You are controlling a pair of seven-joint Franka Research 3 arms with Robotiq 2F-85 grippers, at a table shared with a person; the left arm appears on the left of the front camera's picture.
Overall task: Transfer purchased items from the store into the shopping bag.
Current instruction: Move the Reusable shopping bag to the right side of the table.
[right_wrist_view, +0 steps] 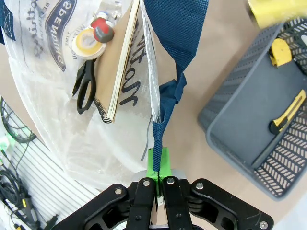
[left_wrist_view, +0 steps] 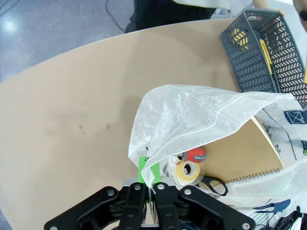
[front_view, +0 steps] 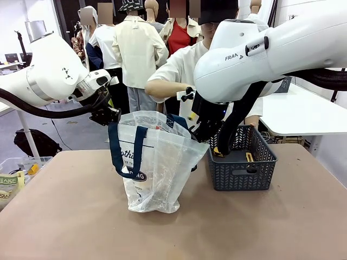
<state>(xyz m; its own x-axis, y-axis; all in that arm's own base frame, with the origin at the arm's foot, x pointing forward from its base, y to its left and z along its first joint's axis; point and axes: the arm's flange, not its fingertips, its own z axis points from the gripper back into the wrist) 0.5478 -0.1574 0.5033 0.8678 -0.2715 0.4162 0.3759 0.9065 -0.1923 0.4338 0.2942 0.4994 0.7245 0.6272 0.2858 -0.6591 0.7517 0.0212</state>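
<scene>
So the tan table (front_view: pixel 65 216) has the shopping bag (front_view: pixel 157 168) standing upright mid-table, mouth held open from both sides. The left gripper (left_wrist_view: pixel 149 176) is pinched tight on the bag's white plastic rim, and the right gripper (right_wrist_view: pixel 158 165) is clamped on the navy strap at the opposite edge. The dark grey basket (front_view: pixel 241 168) sits just beside the bag. Inside the bag there's a spiral notebook (left_wrist_view: pixel 240 153), black scissors (right_wrist_view: pixel 85 86) and a yellow tape roll (left_wrist_view: pixel 188 170). A yellow utility knife (right_wrist_view: pixel 288 112) lies in the basket.
</scene>
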